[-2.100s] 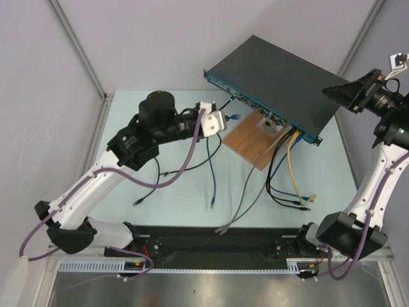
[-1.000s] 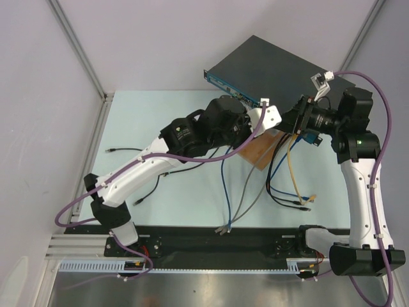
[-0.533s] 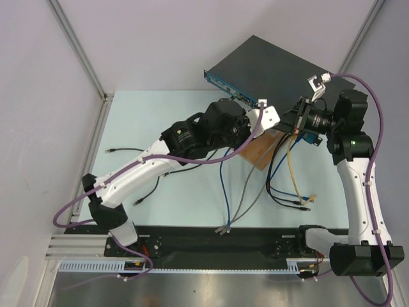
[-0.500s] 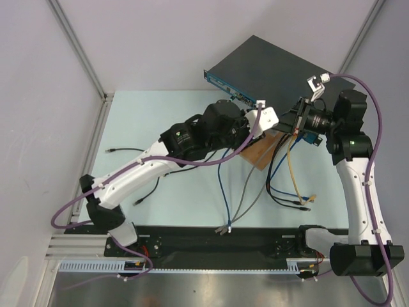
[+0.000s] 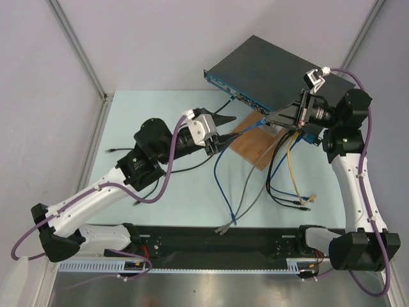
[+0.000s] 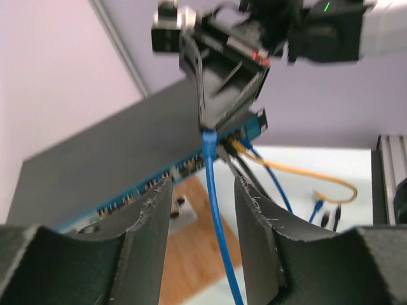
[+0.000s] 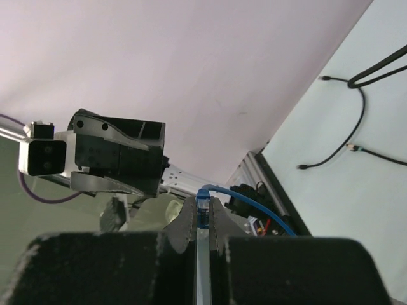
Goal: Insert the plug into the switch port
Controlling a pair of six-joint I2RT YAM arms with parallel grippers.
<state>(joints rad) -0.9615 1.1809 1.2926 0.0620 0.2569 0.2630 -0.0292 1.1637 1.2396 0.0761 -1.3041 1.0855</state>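
Note:
The switch [image 5: 275, 67] is a flat black box at the back right, its blue front face [image 5: 252, 102] turned toward the arms. In front of that face my right gripper [image 5: 268, 121] is shut on the blue plug [image 5: 258, 121], pinched between its jaws in the right wrist view [image 7: 202, 215]. From the plug the blue cable [image 5: 220, 173] hangs down to the table. My left gripper [image 5: 225, 130] is open just left of the plug. In the left wrist view the cable [image 6: 217, 216] runs untouched between its fingers [image 6: 149, 235], and the plug [image 6: 208, 141] hangs from the right gripper [image 6: 219, 121].
A brown wooden board [image 5: 252, 146] lies under the switch's front. Yellow [image 5: 291, 167], black [image 5: 276, 182] and grey cables [image 5: 246, 201] trail from the ports toward the near edge. Thin black leads [image 5: 121, 150] lie at the left. Grey walls enclose the table.
The right gripper has shut on the blue plug. The left gripper has opened, let go of the cable and drawn back to the left.

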